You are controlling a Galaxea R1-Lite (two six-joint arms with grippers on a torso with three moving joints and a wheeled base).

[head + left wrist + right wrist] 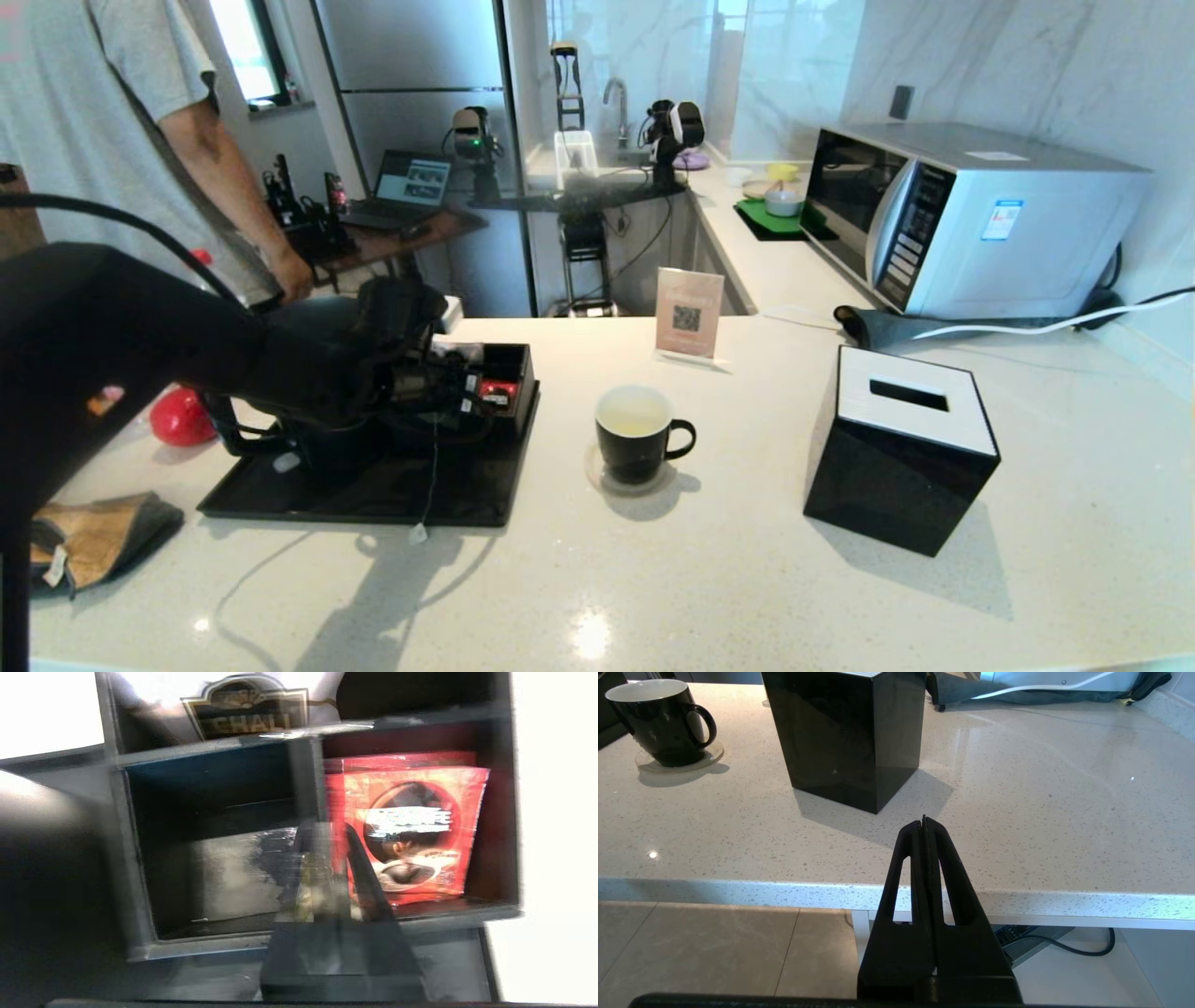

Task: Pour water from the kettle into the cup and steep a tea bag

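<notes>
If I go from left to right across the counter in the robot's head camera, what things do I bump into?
Red ball → black tray under the left hand → cup → black tissue box.

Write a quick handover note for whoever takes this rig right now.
Left gripper: over the organizer on the tray, apparently shut on the tea bag; its string and tag dangle past the tray's front.
Right gripper: shut, empty, off the counter's front edge.
Kettle: on the tray, under the left arm.
Cup: mid-counter on a coaster, water inside.
Done: pouring, bag grasped.
Left: carry bag to cup, steep.
</notes>
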